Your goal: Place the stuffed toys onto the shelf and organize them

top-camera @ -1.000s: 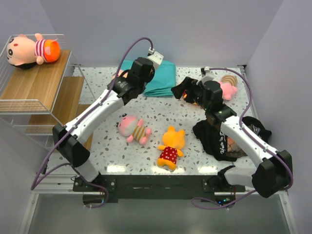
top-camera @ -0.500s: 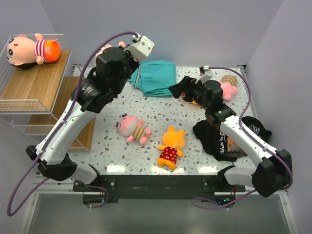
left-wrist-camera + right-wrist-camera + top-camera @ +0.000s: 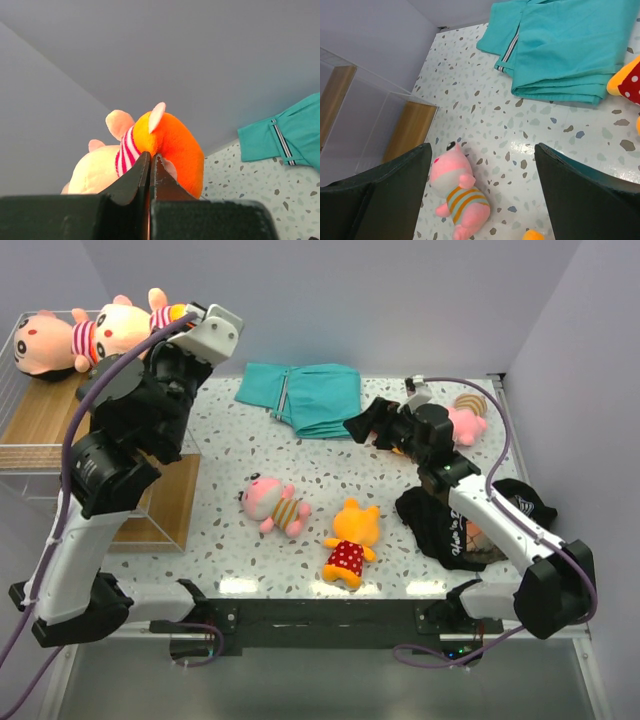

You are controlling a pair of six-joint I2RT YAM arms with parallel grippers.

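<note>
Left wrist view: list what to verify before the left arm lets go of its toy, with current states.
1. Left gripper shut on held toy: ok.
2. Held toy over the top tier of the shelf: not yet; only its head overlaps it in the top view.
3. Held toy resting on the board: cannot tell.
4. Clear of shelved toy: cannot tell; they overlap in the top view.
5. Right gripper open, away from the shelf: ok.
6. Table free of toys: not ok; pink toy and orange toy lie there.

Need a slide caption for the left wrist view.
Left gripper shut on striped plush toy; teal cloth lies on the table beyond.
</note>
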